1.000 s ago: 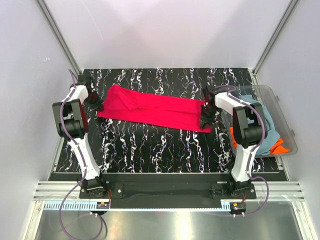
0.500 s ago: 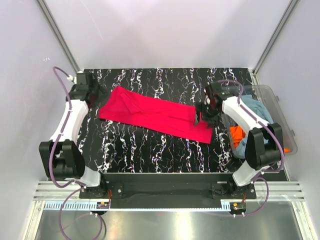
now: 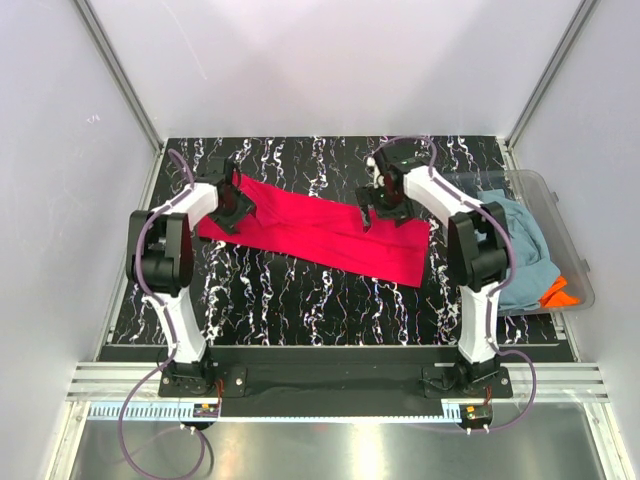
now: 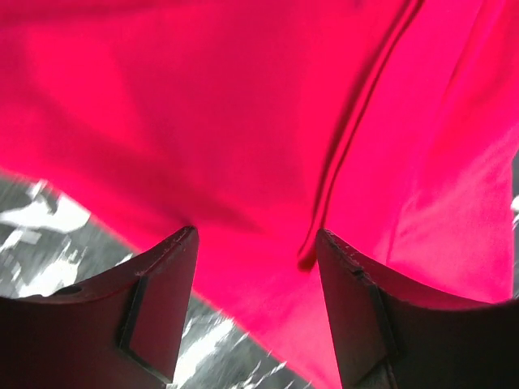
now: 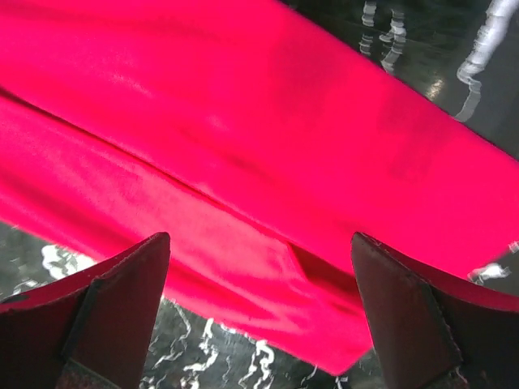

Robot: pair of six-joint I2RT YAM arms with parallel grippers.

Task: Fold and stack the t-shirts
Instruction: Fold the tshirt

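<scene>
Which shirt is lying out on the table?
The red t-shirt, spread flat on the black table. The grey-blue t-shirt and orange t-shirt sit bunched inside the clear tub.

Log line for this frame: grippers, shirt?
left gripper: open above crimson red cloth t-shirt | right gripper: open above it | shirt: laid out as long strip

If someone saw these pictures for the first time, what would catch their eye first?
The red shirt stands out, lying in a long strip across the black marbled table. The left gripper and right gripper stand open over its two ends. At the table's right edge, a clear tub holds a grey-blue shirt and an orange shirt.
</scene>
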